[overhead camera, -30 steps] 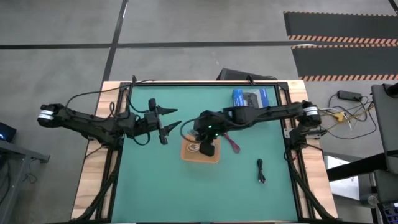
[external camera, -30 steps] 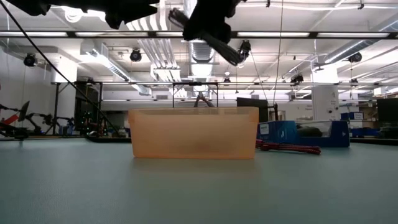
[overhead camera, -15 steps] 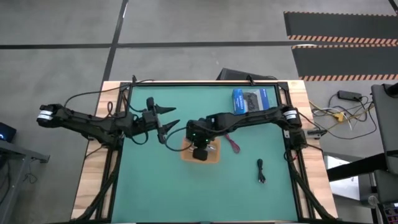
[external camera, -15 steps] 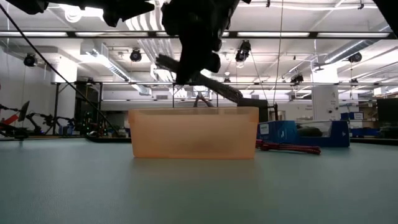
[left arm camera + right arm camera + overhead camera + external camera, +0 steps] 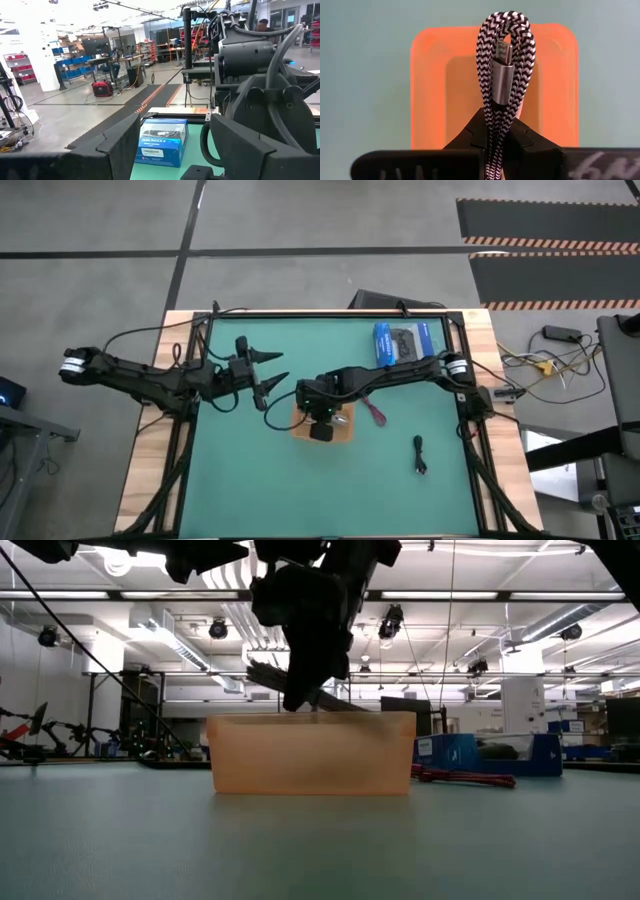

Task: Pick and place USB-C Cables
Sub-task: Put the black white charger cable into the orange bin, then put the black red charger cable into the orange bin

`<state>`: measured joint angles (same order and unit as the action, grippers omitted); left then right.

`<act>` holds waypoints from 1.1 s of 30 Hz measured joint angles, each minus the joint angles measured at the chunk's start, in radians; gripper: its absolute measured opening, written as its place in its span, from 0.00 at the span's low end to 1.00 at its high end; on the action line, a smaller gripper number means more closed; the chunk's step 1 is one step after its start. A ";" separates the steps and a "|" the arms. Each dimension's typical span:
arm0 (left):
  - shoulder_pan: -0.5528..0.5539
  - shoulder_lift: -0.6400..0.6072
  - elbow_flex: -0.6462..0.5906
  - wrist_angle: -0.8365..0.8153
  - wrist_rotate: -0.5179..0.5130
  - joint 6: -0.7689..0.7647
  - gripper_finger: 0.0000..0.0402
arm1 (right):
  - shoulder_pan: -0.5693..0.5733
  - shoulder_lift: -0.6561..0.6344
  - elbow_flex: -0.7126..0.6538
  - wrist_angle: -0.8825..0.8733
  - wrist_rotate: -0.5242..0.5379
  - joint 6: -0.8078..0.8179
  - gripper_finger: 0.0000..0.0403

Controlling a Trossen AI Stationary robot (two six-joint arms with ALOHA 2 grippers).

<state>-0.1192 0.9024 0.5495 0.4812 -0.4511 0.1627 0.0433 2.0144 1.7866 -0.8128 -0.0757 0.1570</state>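
My right gripper (image 5: 320, 420) stands over the orange tray (image 5: 343, 430), fingers pointing down, shut on the silver-grey braided cable bundle (image 5: 504, 60). In the low view the gripper (image 5: 297, 700) and the bundle (image 5: 265, 674) hang just above the tray's rim (image 5: 312, 718). The magenta cable (image 5: 375, 412) lies on the mat to the tray's right. The black cable (image 5: 420, 455) lies nearer the front right. The white cable shows only in part, in the tray beneath my right gripper. My left gripper (image 5: 268, 373) is open and empty, held above the mat left of the tray. My right gripper pinches the folded silver-grey bundle between its two fingers (image 5: 522, 135), several strands together (image 5: 495, 122). The fingers come from above. The looped end with a metal plug (image 5: 503, 75) sticks out past the fingertips. The bundle is lifted clear, slanting above the tray.
A blue box picturing a controller (image 5: 403, 340) lies at the far right of the mat and also shows in the left wrist view (image 5: 162, 142). Black wires trail along both arms. Bare green mat (image 5: 260, 480) spreads toward the near edge.
My right gripper has gone down and a little toward the table's left and near edge, coming over the tray with the silver-grey bundle, which has dropped from well above the tray to just above its rim.
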 joint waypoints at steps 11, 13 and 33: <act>0.000 0.000 0.000 0.000 0.000 0.000 0.56 | 0.009 0.035 -0.003 0.009 -0.001 -0.046 0.03; 0.000 0.000 0.000 0.000 0.000 0.000 0.56 | 0.011 0.049 -0.004 0.011 -0.002 -0.054 0.03; 0.000 0.000 0.001 -0.001 0.001 0.001 0.56 | 0.011 0.070 -0.007 0.056 -0.002 -0.053 0.29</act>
<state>-0.1192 0.9024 0.5503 0.4805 -0.4503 0.1635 0.0544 2.0846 1.7794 -0.7563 -0.0776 0.1043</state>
